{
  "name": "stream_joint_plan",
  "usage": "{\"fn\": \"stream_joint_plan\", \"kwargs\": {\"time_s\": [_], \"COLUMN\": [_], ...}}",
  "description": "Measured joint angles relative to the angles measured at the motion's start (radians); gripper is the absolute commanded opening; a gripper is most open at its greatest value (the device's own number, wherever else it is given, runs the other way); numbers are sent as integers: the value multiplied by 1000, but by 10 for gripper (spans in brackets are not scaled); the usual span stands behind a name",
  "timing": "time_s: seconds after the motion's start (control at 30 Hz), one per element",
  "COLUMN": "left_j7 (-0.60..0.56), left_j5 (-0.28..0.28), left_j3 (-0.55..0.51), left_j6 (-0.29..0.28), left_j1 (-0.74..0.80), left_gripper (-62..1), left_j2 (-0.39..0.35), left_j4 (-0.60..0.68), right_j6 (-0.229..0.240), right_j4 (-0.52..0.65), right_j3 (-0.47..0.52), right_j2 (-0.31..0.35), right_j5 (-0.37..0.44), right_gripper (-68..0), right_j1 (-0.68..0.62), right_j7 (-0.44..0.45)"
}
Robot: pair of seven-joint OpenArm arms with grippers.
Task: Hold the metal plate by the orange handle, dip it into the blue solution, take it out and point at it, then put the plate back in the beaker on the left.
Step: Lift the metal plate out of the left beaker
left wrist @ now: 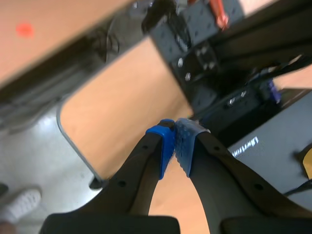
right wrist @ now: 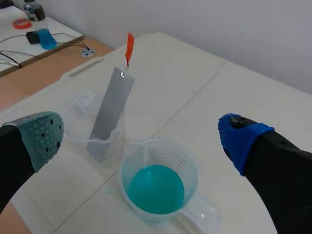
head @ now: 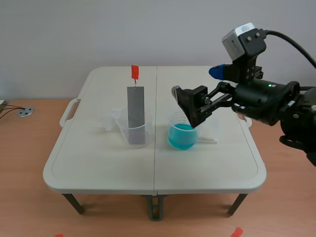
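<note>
A grey metal plate with an orange handle stands tilted in the clear beaker left of the table's middle. To its right stands a beaker of blue solution. My right gripper hovers open above and just right of the blue beaker, holding nothing. In the right wrist view the plate, its handle and the blue beaker lie ahead of and below my right gripper. My left gripper is shut on nothing, off the table, out of the scene view.
The white folding table has a seam down its middle and stands on a wood-coloured floor. A round socket lies far left. Beyond the table, a bottle of blue liquid and a tape roll sit on a side surface.
</note>
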Motion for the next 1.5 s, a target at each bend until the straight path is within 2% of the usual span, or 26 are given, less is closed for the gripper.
{"fn": "stream_joint_plan", "kwargs": {"time_s": [0.07,0.3,0.5,0.6,0.97,1.27,1.5], "left_j7": [-2,-81,-79,-80,-73,-72,-72], "left_j5": [0,0,34,33,32,33,33], "left_j3": [19,49,48,48,48,48,48], "left_j6": [0,0,0,-1,-5,-4,-4], "left_j1": [-3,-7,-76,-105,-124,-124,-124], "left_gripper": [-593,-593,-593,-593,-593,-593,-593], "left_j2": [-2,11,95,120,137,137,136], "left_j4": [-39,-166,-285,-321,-331,-331,-331], "right_j6": [15,18,18,18,19,22,22], "right_j4": [-44,-221,-349,-412,-671,-926,-1024], "right_j3": [-24,-122,-174,-186,-227,-272,-315], "right_j2": [-20,-64,-101,-130,-239,-355,-399], "right_j5": [0,-1,0,-1,-1,-20,-19], "right_gripper": [-12,-12,-12,-12,-12,-12,-12], "right_j1": [42,196,321,378,552,679,750], "right_j7": [-10,-24,-25,-57,-69,-68,-38]}}
